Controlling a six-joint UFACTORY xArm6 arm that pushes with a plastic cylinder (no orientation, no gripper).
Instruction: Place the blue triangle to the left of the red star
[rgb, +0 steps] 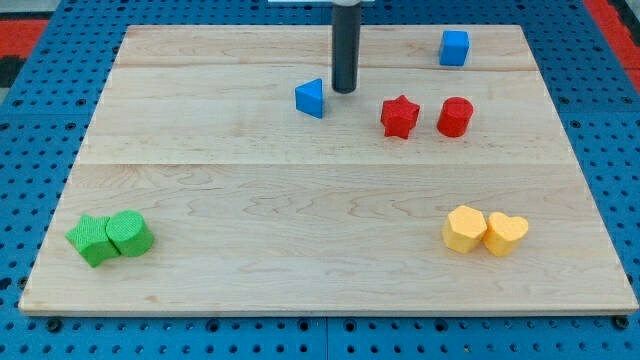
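Note:
The blue triangle (311, 98) lies on the wooden board (300, 200) near the view's top centre. The red star (399, 116) lies to its right, a short gap away. My rod comes down from the view's top edge, and my tip (345, 90) rests on the board just to the right of the blue triangle and slightly above it, between the triangle and the star. The tip looks close to the triangle's right side; I cannot tell if it touches.
A red cylinder (454, 117) sits right of the red star. A blue cube (454, 48) is at the top right. A green star (93, 241) and green cylinder (130, 233) sit at bottom left. A yellow hexagon (464, 229) and yellow heart (505, 233) sit at bottom right.

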